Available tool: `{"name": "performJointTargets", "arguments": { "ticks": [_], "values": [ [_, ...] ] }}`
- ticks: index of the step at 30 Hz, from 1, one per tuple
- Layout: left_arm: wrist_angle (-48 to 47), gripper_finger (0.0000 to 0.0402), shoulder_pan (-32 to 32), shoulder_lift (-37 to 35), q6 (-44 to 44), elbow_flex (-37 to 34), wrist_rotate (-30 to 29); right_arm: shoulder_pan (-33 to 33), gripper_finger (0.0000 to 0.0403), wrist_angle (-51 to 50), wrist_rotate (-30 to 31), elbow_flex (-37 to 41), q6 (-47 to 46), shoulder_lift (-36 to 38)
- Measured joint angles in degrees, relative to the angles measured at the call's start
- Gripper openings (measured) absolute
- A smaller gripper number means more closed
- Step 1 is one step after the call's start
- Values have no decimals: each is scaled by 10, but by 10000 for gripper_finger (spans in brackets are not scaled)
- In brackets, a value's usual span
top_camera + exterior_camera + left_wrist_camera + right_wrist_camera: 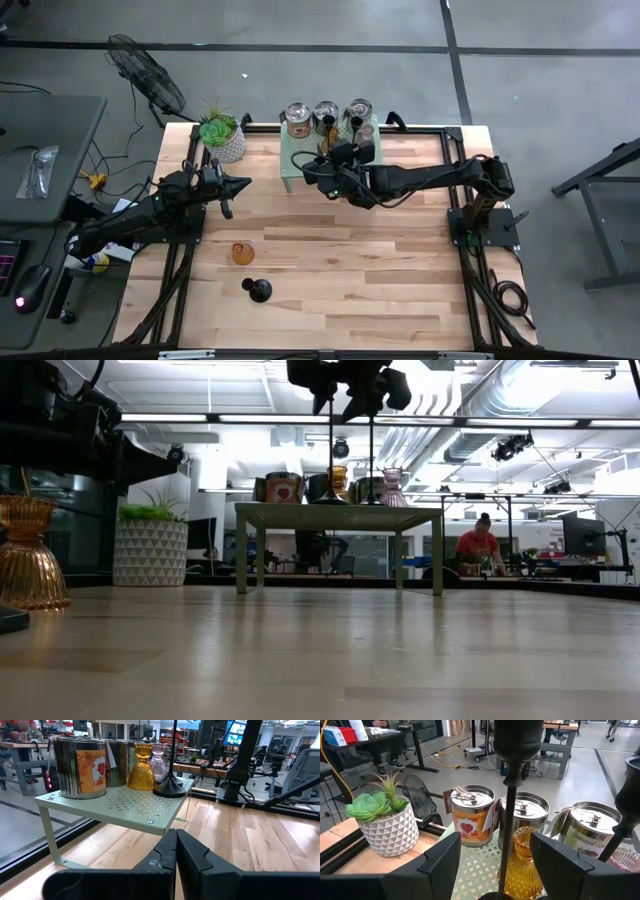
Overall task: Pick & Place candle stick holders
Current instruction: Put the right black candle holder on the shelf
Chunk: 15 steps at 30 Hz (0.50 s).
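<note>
The pale green shelf (300,165) stands at the far edge of the surface (380,270). On it stand three silver cups (472,821), an amber holder (522,865), a pink one (158,762) and two black stemmed holders (170,787). The right tool (327,165) hangs over the shelf's front edge, its fingers (440,865) apart either side of one black stem (not touching). The left tool (243,186) waits beside the shelf, closed and empty. In front of the shelf the boards lie open, bar an amber holder (243,253) and a black one (258,290). The low and right wrist views each show a seated person (480,550) beyond.
</note>
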State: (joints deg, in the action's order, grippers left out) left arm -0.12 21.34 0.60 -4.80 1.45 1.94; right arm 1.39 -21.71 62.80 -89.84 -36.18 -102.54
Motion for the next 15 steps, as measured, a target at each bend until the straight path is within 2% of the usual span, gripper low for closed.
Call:
{"name": "performJointTargets", "arguments": {
  "ticks": [8, 15],
  "values": [
    [0, 0, 0, 0, 0, 0, 0, 6, 231, -25, -5, 0, -27, 4],
    [0, 0, 0, 0, 0, 0, 0, 14, 231, -68, -42, 0, -58, 19]
  ]
}}
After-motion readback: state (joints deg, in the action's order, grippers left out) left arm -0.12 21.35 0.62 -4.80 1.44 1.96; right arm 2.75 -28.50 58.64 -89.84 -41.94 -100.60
